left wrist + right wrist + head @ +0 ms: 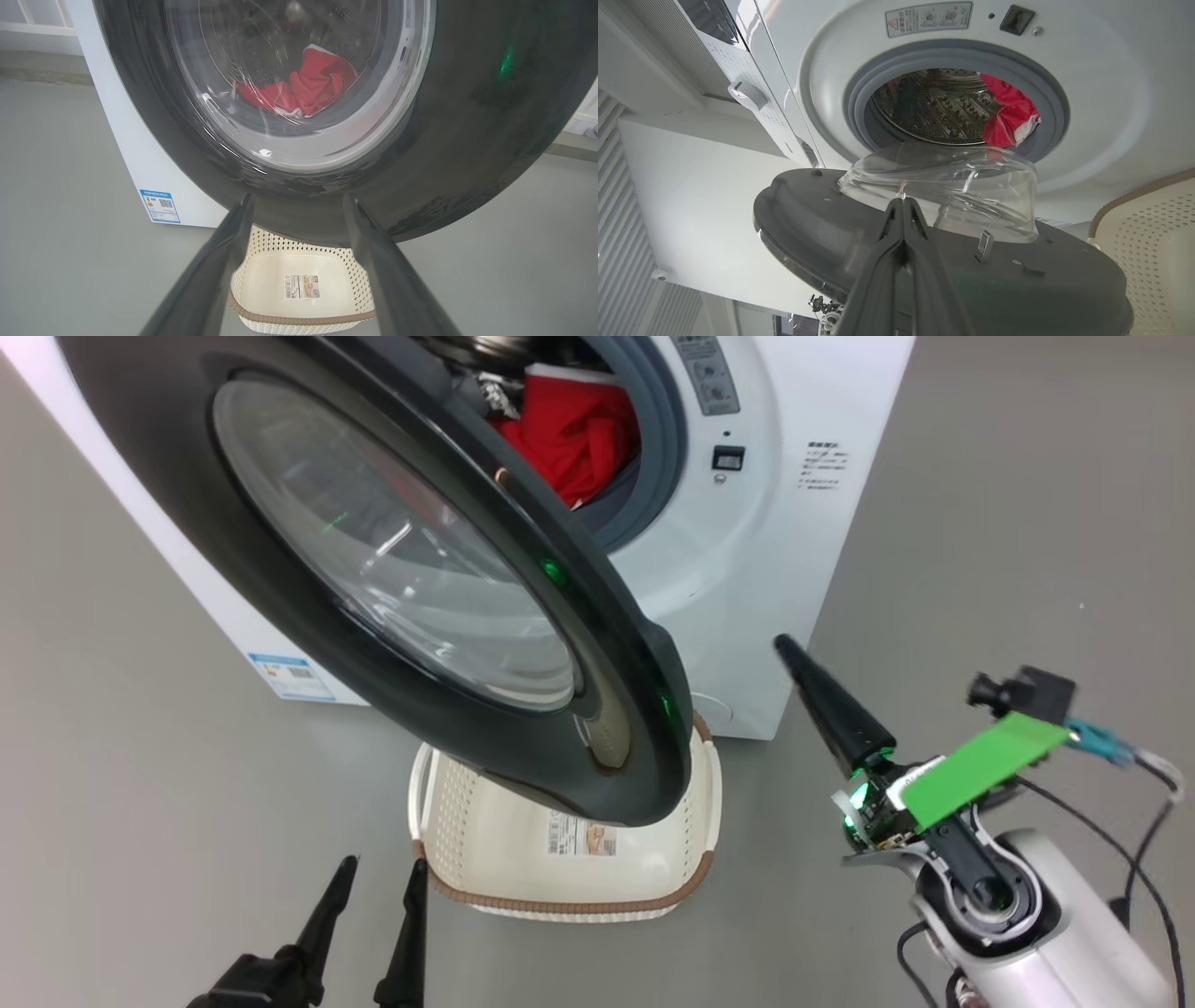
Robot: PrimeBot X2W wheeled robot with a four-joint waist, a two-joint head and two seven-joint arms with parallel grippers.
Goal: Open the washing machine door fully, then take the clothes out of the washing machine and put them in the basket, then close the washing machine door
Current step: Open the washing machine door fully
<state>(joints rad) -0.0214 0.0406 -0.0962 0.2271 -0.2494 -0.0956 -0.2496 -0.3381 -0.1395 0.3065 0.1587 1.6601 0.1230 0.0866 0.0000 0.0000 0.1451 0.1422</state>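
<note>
Right gripper [787,649]: clenched, empty, at 4 o'clock off the washing machine door [392,560].
Left gripper [385,870]: released, 7 o'clock.
Door: half-swung, overhanging basket [560,903] at 6.
Clothes [569,439]: in drum [934,107], 12.
Hazard: shut tips may skid off glossy rim [607,635].

From above, the head camera looks down on door [392,569] and basket [560,903]; left wrist faces the door's front close up, right wrist its inside.
</note>
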